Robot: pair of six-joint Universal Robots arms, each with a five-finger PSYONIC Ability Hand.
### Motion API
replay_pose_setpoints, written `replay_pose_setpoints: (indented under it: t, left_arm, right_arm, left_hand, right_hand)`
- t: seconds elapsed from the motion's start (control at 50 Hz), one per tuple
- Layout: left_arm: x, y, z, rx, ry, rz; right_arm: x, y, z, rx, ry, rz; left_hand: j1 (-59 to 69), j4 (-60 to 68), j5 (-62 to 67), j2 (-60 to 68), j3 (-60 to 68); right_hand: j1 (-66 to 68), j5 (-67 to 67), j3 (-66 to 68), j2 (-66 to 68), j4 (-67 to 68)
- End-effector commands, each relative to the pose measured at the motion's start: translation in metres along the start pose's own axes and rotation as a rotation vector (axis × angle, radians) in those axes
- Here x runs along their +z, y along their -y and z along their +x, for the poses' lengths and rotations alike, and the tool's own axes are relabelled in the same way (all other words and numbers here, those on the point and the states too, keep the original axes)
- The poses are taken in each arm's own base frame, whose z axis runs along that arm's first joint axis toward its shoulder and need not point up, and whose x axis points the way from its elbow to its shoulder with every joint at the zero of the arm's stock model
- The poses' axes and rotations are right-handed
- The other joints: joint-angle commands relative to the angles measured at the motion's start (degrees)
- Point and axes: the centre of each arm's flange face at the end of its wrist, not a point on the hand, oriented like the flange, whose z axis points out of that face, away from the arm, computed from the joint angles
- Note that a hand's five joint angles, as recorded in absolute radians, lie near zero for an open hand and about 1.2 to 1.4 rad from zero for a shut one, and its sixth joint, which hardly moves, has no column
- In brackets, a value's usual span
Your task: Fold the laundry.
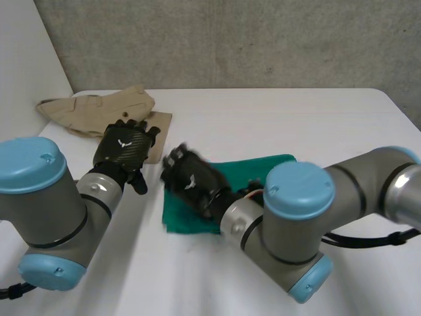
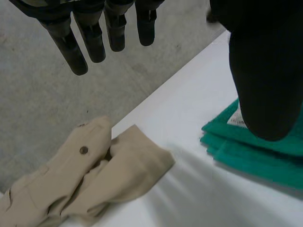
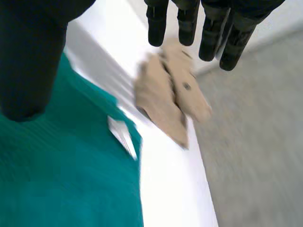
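Folded green cloth point(image 1: 263, 172), long axis running away from crumpled beige garment point(image 1: 99, 108), white label point(image 3: 123, 135) seen in wrist views, left hand point(image 1: 123, 148) and right hand point(image 1: 191, 181) straight-fingered, empty.

- left arm point(image 1: 41, 209): grey joints, light-blue caps, comes in from 7 o'clock and reaches toward 1 o'clock.
- left robot hand point(image 1: 123, 150): back up, palm down. left fingers point(image 2: 78, 45) straight, slightly spread. left thumb point(image 2: 266, 75) held apart from them, nothing gripped.
- right arm point(image 1: 309, 220): comes in from 3 o'clock, elbow bent, forearm aimed at 10 o'clock.
- right robot hand point(image 1: 192, 182): at 4 o'clock of the left one, near, not touching. right fingers point(image 3: 208, 35) straight, right thumb point(image 3: 28, 61) set wide, nothing gripped.
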Motion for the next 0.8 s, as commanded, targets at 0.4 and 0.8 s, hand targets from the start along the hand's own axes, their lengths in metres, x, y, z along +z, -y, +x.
replay_pose_setpoints:
  t: [0.4,0.8]
  left_arm:
    - [-0.003,0.016,0.042,0.018,-0.101,0.062]
    - [-0.006,0.034,0.02,0.004,-0.021,0.097]
  right_arm:
    - [-0.094,-0.153,0.067,0.531,-0.266,-0.572]
    - [-0.022,0.015,-0.01,0.047,0.007,-0.087]
  left_hand:
    - [0.02,-0.78,-1.32,-0.89,-1.26]
    - [-0.32,-1.11,-1.66,-1.23,-1.6]
  right_hand:
    - [67.21,63.98,65.44,65.47,64.69]
    - [67.21,63.98,65.44,65.47,64.69]
